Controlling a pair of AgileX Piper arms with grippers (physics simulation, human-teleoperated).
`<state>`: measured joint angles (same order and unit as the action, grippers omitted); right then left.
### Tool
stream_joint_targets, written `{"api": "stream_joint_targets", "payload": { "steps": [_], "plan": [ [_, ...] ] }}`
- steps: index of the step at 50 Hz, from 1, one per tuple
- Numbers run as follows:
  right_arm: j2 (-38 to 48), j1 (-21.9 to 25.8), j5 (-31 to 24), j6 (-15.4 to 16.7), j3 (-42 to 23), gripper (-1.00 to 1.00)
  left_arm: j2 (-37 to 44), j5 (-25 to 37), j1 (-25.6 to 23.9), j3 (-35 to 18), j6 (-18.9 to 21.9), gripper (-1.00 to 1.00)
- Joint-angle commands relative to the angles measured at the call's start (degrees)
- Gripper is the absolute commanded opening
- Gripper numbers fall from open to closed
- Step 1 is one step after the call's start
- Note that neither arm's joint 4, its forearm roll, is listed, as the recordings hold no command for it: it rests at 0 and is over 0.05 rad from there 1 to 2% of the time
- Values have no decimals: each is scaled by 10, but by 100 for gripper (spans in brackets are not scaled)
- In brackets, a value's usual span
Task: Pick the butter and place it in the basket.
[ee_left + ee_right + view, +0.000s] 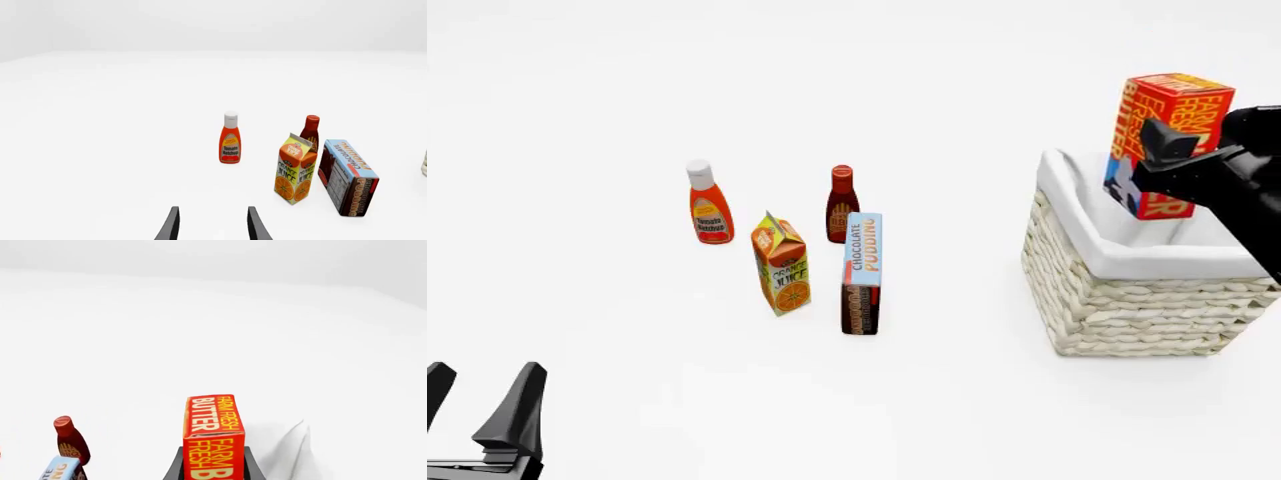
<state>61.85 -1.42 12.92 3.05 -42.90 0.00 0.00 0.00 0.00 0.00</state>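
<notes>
The butter (pixel 1165 140) is already picked up: it is gripped upright between the closed jaws of the right gripper (pixel 1174 165) and is held in the air above the basket (pixel 1128 300), near the right edge of the counter. Only the lowering and the release are left. The left gripper (pixel 212 225) is kept open and empty.

Open white tabletop (pixel 961 400) between the bottle-and-carton cluster and the cream-white woven wicker basket (pixel 1134 310); passage wide.

Cluster, closely spaced: red ketchup bottle with white cap (pixel 706 203), dark red sauce bottle (pixel 842 203), orange juice carton with gabled top (pixel 781 264), tall slim chocolate pudding box (pixel 861 272).

Red-and-orange butter carton (pixel 1165 140), clamped in the right gripper (pixel 1174 165), occupies the space above the basket opening.
</notes>
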Motion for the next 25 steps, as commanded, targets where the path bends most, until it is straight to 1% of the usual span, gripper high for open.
{"api": "stream_joint_targets", "payload": {
  "steps": [1, 25],
  "plan": [
    [3, -11, 11, -11, -8, -100, 0, 0, 0, 0, 0, 100],
    [17, -28, 30, -14, 2, -100, 0, 0, 0, 0, 0, 100]
  ]
}}
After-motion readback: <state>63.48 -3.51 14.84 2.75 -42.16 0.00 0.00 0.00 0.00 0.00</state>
